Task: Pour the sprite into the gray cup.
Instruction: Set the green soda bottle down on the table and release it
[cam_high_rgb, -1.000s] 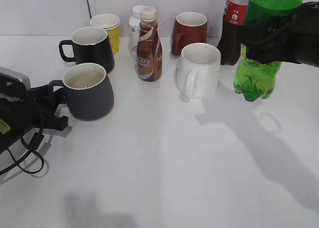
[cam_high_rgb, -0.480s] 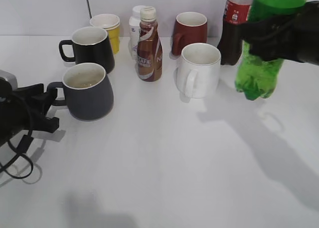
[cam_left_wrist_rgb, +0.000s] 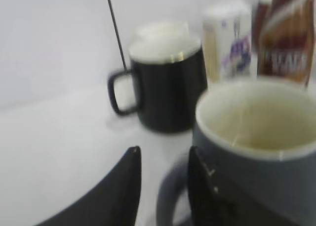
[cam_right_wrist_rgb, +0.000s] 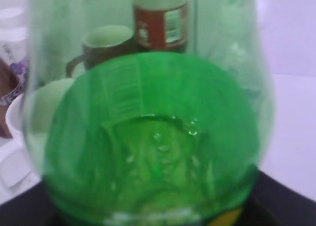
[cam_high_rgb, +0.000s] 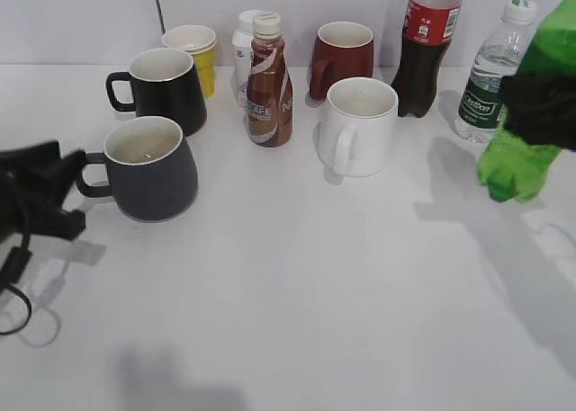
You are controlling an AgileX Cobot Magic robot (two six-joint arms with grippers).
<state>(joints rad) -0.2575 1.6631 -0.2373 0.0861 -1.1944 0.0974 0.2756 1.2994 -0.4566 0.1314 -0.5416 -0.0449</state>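
The sprite point(cam_high_rgb: 517, 164) is a green bottle held tilted and off the table at the far right. My right gripper point(cam_high_rgb: 543, 110) is shut around its middle. In the right wrist view the sprite point(cam_right_wrist_rgb: 148, 137) fills the frame, with liquid pooled at its bumpy base. The gray cup point(cam_high_rgb: 151, 179) stands upright at the left, its handle pointing left. My left gripper point(cam_high_rgb: 65, 192) is low at the left edge. In the left wrist view its fingers point(cam_left_wrist_rgb: 163, 162) are apart on either side of the handle of the gray cup point(cam_left_wrist_rgb: 256, 157), with a gap showing.
A black mug point(cam_high_rgb: 166, 89), a yellow cup point(cam_high_rgb: 198, 53), a white bottle point(cam_high_rgb: 243, 47), a brown coffee bottle point(cam_high_rgb: 268, 87), a dark red mug point(cam_high_rgb: 344, 56) and a white mug point(cam_high_rgb: 362, 128) stand behind. A cola bottle point(cam_high_rgb: 430, 56) and a water bottle point(cam_high_rgb: 490, 74) stand at the back right.
My right gripper has carried the sprite to the right, uncovering the water bottle. My left gripper has drawn back to the left, and the gray cup has shifted slightly left.
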